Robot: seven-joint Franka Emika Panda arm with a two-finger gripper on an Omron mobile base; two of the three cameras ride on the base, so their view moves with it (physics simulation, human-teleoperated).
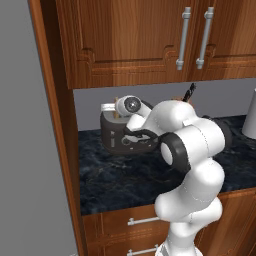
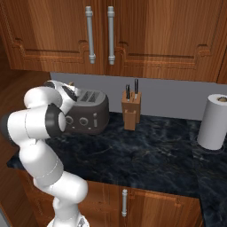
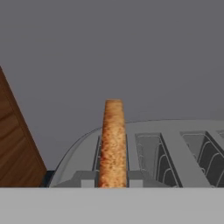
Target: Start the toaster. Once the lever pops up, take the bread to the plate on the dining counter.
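The bread [image 3: 113,144] stands edge-on and upright in the toaster's [image 2: 91,114] leftmost slot as the hand view looks at it, its crusty brown top edge well proud of the silvery slotted top, with the neighbouring slots open beside it. The toaster sits on the black marbled surface [image 2: 150,155] against the grey back wall, under the wooden cabinets, with a wooden knife block [image 2: 131,113] just beside it and a paper towel roll [image 2: 213,120] well apart toward the far end. The end effector [image 1: 118,111] sits at the top of the toaster, right at the slice; its jaws are drawn close together, and from the hand view they appear clenched on the lower part of the bread, though the fingertips themselves cannot be made out. The slice looks light, thin and stiff from toasting, with a rough, dry face that should give decent friction; it is likely brittle, so a hard squeeze could crack or crumble it. The sensible hold is across the two flat faces, near the middle of the exposed part, lifting straight up so the edges do not catch the slot. No brand, label or legible writing shows anywhere on the toaster or nearby things.
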